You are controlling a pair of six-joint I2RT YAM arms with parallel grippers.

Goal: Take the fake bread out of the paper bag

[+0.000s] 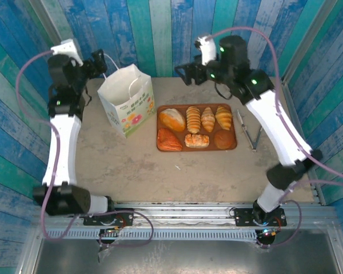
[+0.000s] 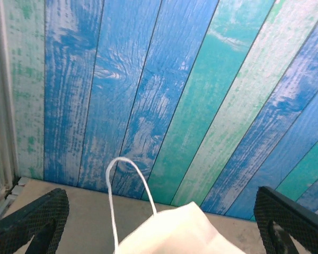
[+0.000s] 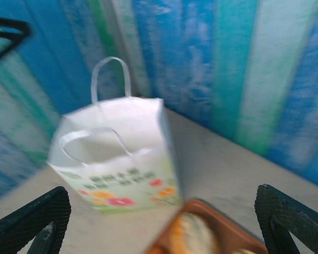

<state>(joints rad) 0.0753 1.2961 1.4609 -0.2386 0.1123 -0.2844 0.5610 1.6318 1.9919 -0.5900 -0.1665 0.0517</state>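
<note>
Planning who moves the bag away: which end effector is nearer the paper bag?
Left. The left end effector hovers at the paper bag's far-left corner; the right end effector is farther off, beyond the bag's right side.

The left arm (image 1: 66,142) and right arm (image 1: 274,128) have white links and black joints with small green lights. A lilac cable (image 1: 52,165) loops along each from the table's (image 1: 131,171) near edge; the fingers (image 2: 34,219) are black, mesh-patterned.
</note>
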